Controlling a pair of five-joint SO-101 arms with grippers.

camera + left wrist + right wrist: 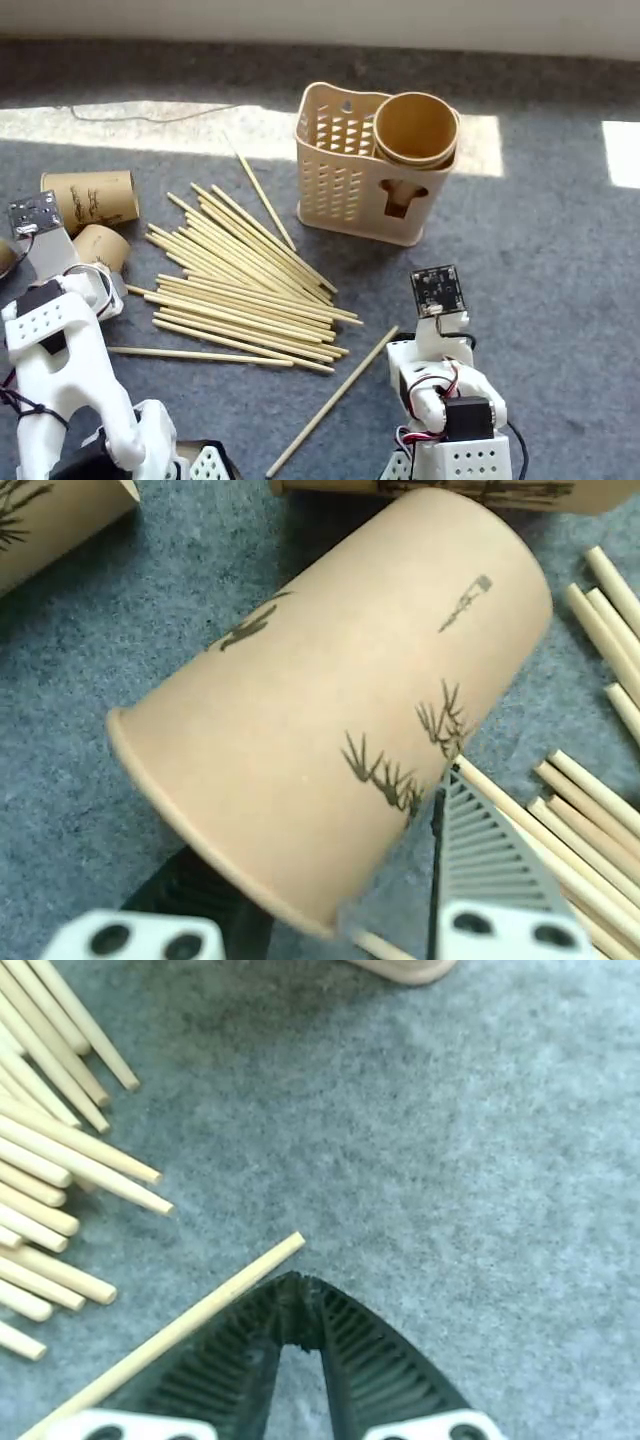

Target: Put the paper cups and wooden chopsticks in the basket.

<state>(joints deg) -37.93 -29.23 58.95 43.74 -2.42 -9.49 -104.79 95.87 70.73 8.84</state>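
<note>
- The cup (330,700) lies on its side between the left gripper's (98,270) fingers. Its open rim is at the gripper's base and its closed bottom points away, and the long axis runs at a slant out from the gripper.
- The print on it is just dark grassy plant sketches plus one tiny mark I can't make out.
- The left gripper is partly open around the rim end, and the tip of the ribbed finger (480,860) sits right against the cup's side.
- A second cup (90,198) lies on its side just past that gripper. Its print is too small to read.
- The pile of chopsticks (250,285) lies flat beside the left gripper, between the two arms, mostly parallel and slanted.
- One loose chopstick (160,1335) lies just beside the right gripper (298,1290), its end by the tips. That gripper's fingers are pressed together on nothing.
- The basket (345,180) stands upright ahead of the right gripper, with stacked cups (415,128) inside, mouths up.
- Everything sits on grey carpet (470,1140).
</note>
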